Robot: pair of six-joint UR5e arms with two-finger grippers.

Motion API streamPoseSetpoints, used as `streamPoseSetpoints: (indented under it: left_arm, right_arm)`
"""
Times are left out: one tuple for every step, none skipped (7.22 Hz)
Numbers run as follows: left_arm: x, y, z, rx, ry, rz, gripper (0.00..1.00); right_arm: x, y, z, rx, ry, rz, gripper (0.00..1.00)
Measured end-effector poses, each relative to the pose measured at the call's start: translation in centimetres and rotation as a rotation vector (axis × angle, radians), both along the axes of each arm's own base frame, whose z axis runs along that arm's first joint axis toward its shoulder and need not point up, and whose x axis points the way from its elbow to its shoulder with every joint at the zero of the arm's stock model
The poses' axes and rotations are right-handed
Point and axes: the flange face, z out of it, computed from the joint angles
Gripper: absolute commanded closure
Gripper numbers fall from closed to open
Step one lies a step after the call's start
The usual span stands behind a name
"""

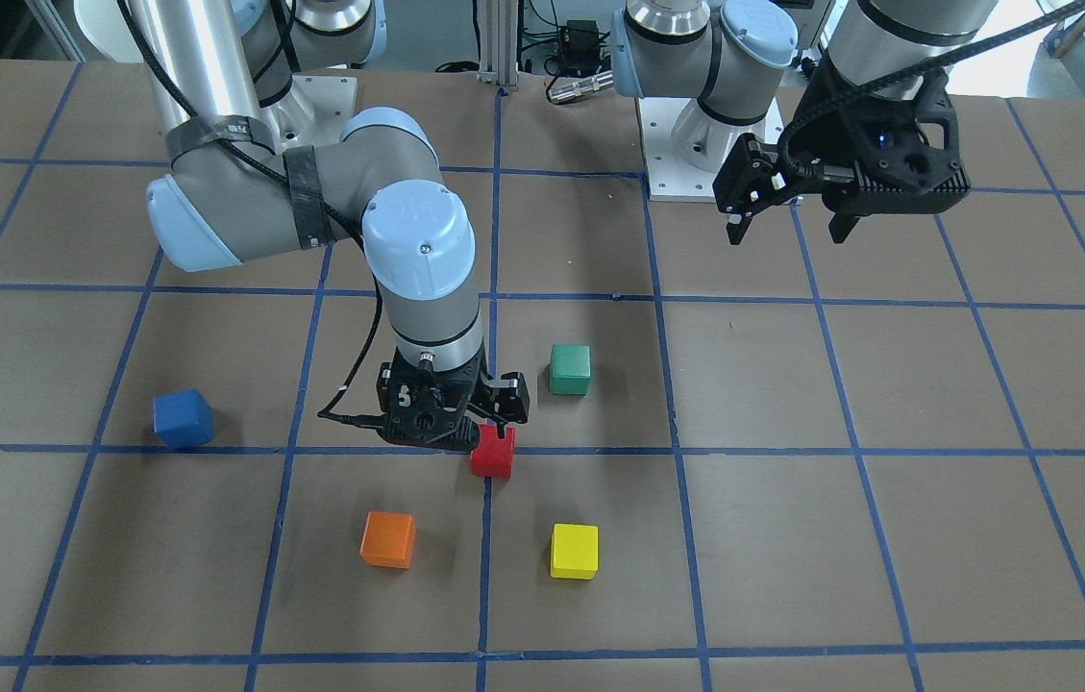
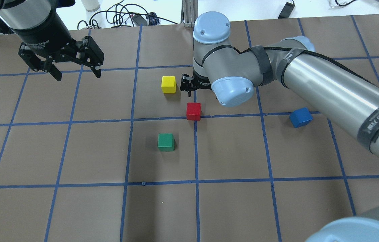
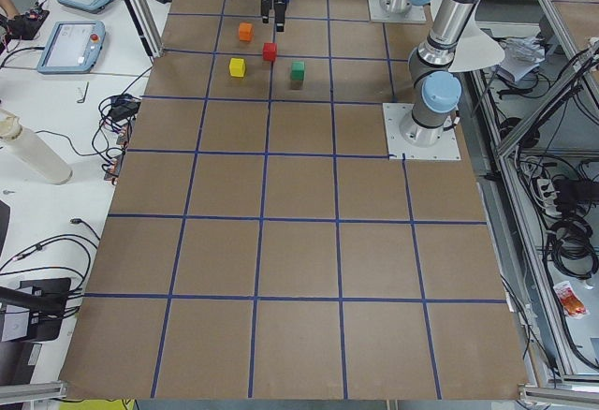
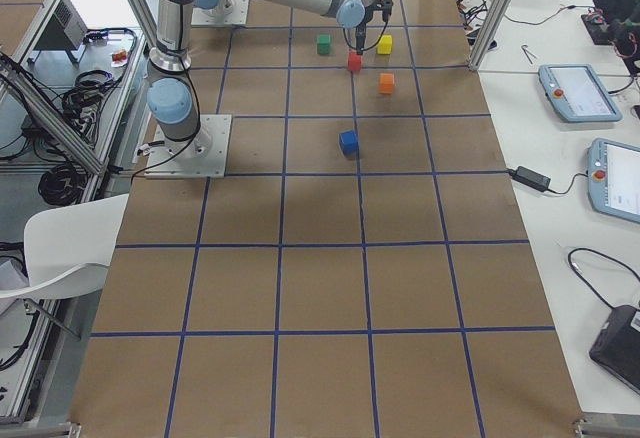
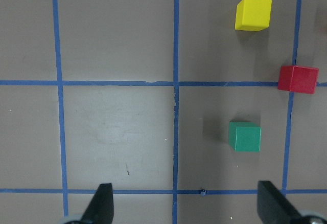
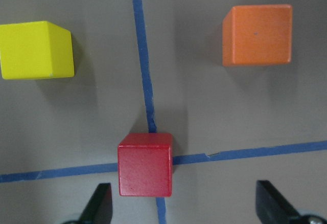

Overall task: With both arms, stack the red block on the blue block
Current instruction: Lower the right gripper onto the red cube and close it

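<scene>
The red block (image 1: 492,452) lies on a blue grid line near the table's middle; it also shows in the overhead view (image 2: 193,111). My right gripper (image 1: 451,434) hovers over it, open and empty. In the right wrist view the red block (image 6: 145,163) sits just ahead of the open fingers (image 6: 100,206), left of their midline. The blue block (image 1: 183,419) lies apart on my right side, also seen from overhead (image 2: 300,117). My left gripper (image 1: 789,233) is open and empty, raised near its base, far from both blocks.
A green cube (image 1: 569,370), a yellow cube (image 1: 574,551) and an orange cube (image 1: 388,539) lie around the red block. In the right wrist view the yellow cube (image 6: 36,50) and orange cube (image 6: 257,35) lie beyond the red one. The right arm's elbow (image 2: 231,90) hangs over the table.
</scene>
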Motion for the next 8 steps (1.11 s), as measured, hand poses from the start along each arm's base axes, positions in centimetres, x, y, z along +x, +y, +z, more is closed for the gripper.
streamPoseSetpoints:
  left_arm:
    - [0.1,0.0,-0.1,0.006,-0.021,0.003,0.00]
    - [0.2,0.1,-0.2,0.009,-0.041,0.001,0.00]
    - [0.3,0.2,-0.3,0.010,-0.048,0.001,0.00]
    - [0.3,0.2,-0.4,0.012,-0.048,0.000,0.00]
    - [0.3,0.3,-0.4,0.015,-0.051,-0.003,0.00]
    - [0.3,0.3,-0.5,0.018,-0.055,-0.008,0.00]
    - [0.3,0.3,-0.5,0.021,-0.055,-0.011,0.00]
    - [0.3,0.4,-0.6,0.024,-0.054,-0.011,0.00]
  right_arm:
    - [0.4,-0.4,-1.3,-0.002,-0.005,-0.010,0.00]
    - [0.7,-0.7,-2.6,0.002,-0.010,-0.013,0.00]
    - [1.1,-0.8,-3.5,0.014,-0.030,-0.012,0.00]
    - [1.5,-0.8,-4.2,0.031,-0.061,-0.008,0.00]
    - [1.7,-0.7,-4.8,0.046,-0.077,-0.005,0.00]
    - [1.8,-0.7,-5.7,0.063,-0.079,-0.004,0.00]
    - [1.8,-0.7,-6.6,0.079,-0.076,-0.004,0.00]
    - [1.8,-0.7,-7.3,0.089,-0.073,-0.004,0.00]
